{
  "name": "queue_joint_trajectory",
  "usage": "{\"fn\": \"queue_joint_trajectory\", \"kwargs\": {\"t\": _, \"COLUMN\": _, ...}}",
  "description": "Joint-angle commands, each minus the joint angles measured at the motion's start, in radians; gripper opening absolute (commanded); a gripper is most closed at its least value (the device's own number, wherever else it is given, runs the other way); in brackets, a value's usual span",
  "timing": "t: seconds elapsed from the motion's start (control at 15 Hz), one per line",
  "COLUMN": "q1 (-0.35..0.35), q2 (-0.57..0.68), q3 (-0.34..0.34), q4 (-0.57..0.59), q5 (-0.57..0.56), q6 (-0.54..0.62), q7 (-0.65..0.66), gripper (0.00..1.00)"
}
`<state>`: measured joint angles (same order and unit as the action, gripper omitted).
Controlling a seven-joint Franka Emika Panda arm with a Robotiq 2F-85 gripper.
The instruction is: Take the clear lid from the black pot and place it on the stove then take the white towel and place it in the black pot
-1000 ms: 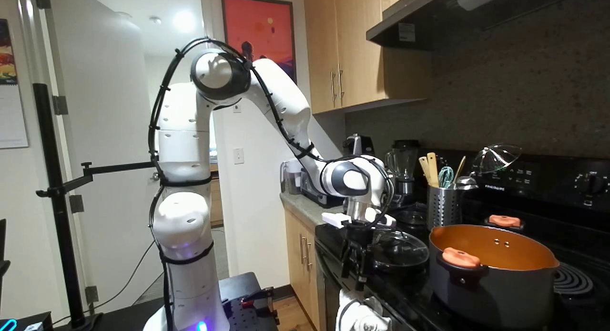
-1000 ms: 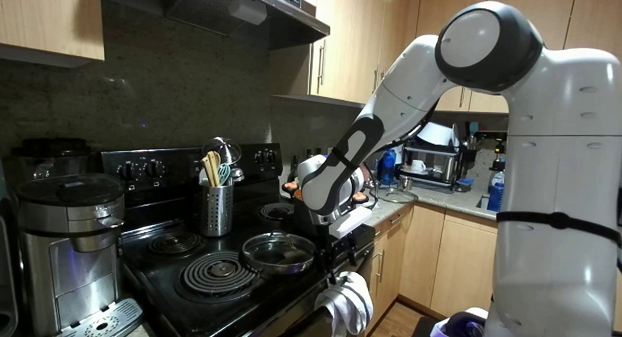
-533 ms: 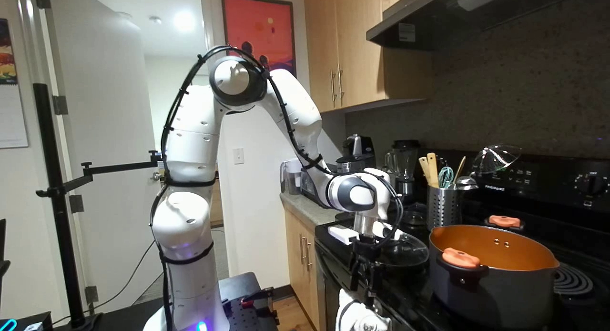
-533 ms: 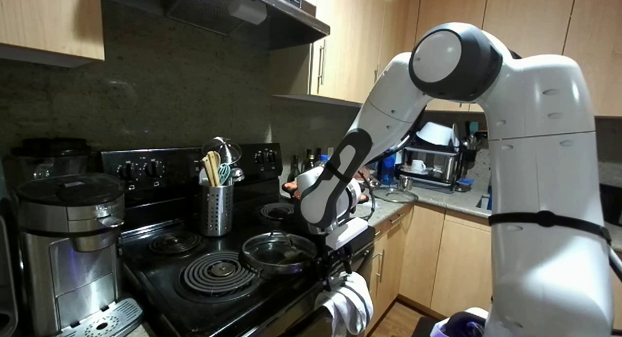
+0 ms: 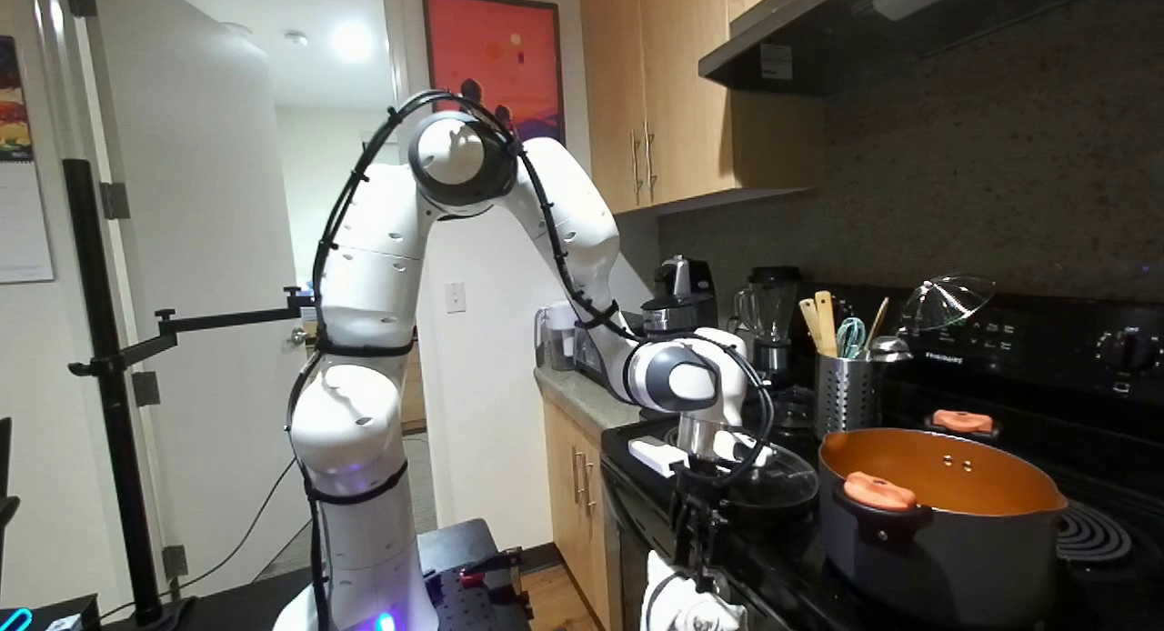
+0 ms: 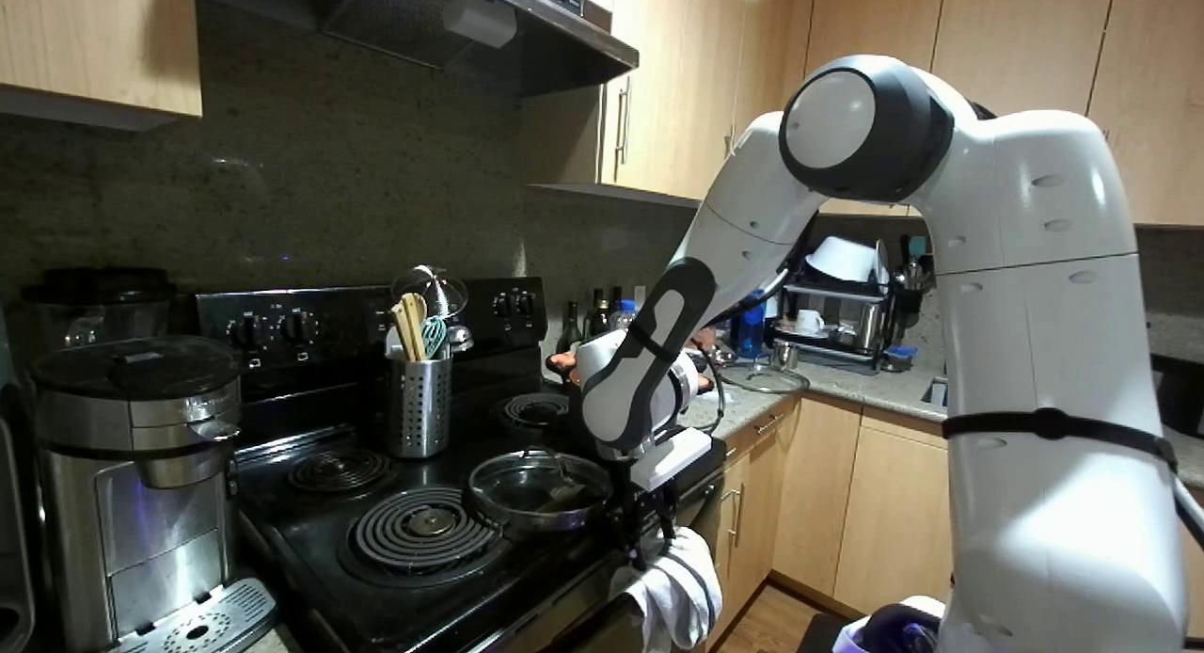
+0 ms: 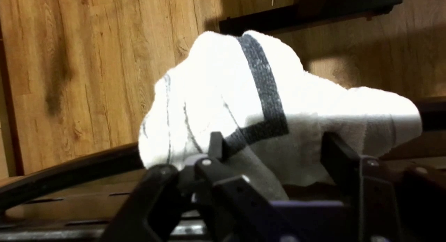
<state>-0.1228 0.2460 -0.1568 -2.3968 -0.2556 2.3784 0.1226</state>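
The white towel (image 5: 684, 607) with grey stripes hangs over the oven handle at the stove's front, also in an exterior view (image 6: 673, 587) and the wrist view (image 7: 223, 74). My gripper (image 7: 273, 148) is open, pointing down, its fingers spread at the towel's top; contact cannot be told. It also shows in both exterior views (image 5: 698, 563) (image 6: 649, 540). The clear lid (image 5: 777, 479) lies on the stove (image 6: 301, 531), at the front, seen also in an exterior view (image 6: 539, 491). The black pot (image 5: 941, 558) stands uncovered on the stove, orange inside; the arm mostly hides it in an exterior view.
A steel utensil holder (image 5: 846, 395) stands on the stove behind the lid. A coffee machine (image 6: 141, 484) stands beside the stove. The oven handle (image 7: 73, 168) runs under the towel. The range hood (image 6: 480, 23) hangs above. Another glass lid (image 6: 767, 378) lies on the counter.
The arm has lowered and reached forward. The gripper has come down to the towel's top at the oven handle. The lid, pot and towel have not visibly moved.
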Motion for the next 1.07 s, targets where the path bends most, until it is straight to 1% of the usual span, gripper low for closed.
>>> {"fn": "queue_joint_trajectory", "kwargs": {"t": 0.0, "q1": -0.006, "q2": -0.005, "q3": -0.004, "q4": -0.016, "q5": 0.024, "q6": 0.031, "q7": -0.032, "gripper": 0.45}}
{"fn": "queue_joint_trajectory", "kwargs": {"t": 0.07, "q1": -0.006, "q2": -0.007, "q3": -0.004, "q4": -0.016, "q5": 0.027, "q6": 0.033, "q7": -0.032, "gripper": 0.36}}
{"fn": "queue_joint_trajectory", "kwargs": {"t": 0.2, "q1": -0.006, "q2": -0.017, "q3": -0.006, "q4": -0.021, "q5": 0.027, "q6": 0.038, "q7": -0.030, "gripper": 0.21}}
{"fn": "queue_joint_trajectory", "kwargs": {"t": 0.4, "q1": 0.000, "q2": -0.048, "q3": -0.010, "q4": -0.034, "q5": 0.013, "q6": 0.038, "q7": -0.014, "gripper": 0.02}}
{"fn": "queue_joint_trajectory", "kwargs": {"t": 0.53, "q1": 0.006, "q2": -0.079, "q3": -0.011, "q4": -0.043, "q5": 0.006, "q6": 0.019, "q7": -0.001, "gripper": 0.00}}
{"fn": "queue_joint_trajectory", "kwargs": {"t": 0.6, "q1": 0.007, "q2": -0.099, "q3": -0.010, "q4": -0.052, "q5": 0.005, "q6": 0.013, "q7": 0.001, "gripper": 0.03}}
{"fn": "queue_joint_trajectory", "kwargs": {"t": 0.67, "q1": 0.008, "q2": -0.125, "q3": -0.009, "q4": -0.064, "q5": 0.005, "q6": 0.005, "q7": -0.002, "gripper": 0.01}}
{"fn": "queue_joint_trajectory", "kwargs": {"t": 0.73, "q1": 0.008, "q2": -0.150, "q3": -0.008, "q4": -0.075, "q5": 0.004, "q6": 0.000, "q7": -0.001, "gripper": 0.02}}
{"fn": "queue_joint_trajectory", "kwargs": {"t": 1.0, "q1": 0.005, "q2": -0.302, "q3": -0.001, "q4": -0.137, "q5": -0.007, "q6": -0.035, "q7": -0.002, "gripper": 0.03}}
